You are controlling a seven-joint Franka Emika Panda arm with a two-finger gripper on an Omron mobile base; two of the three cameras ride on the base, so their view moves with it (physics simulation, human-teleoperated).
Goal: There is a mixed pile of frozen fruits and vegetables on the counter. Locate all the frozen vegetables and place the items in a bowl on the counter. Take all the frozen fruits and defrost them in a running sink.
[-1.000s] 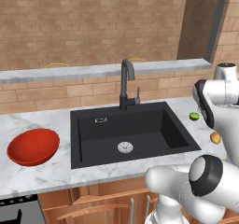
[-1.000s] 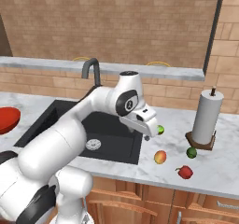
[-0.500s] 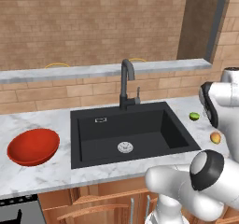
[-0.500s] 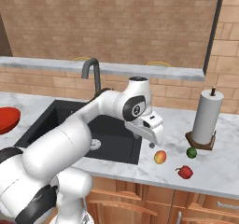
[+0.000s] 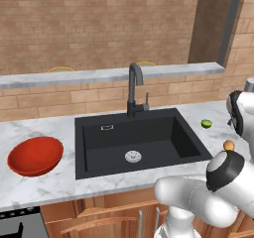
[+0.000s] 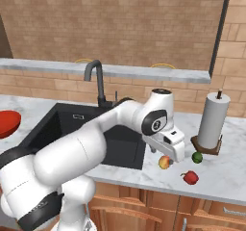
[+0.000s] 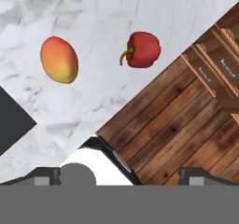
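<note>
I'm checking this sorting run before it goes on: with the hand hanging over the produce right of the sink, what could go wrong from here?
The orange-yellow oval fruit and the red bell pepper lie close together, so the gripper might grab the wrong one or knock its neighbour. The pepper sits near the white marble counter edge and could roll off. The glossy red bowl lies across the black sink, a long carry.
</note>
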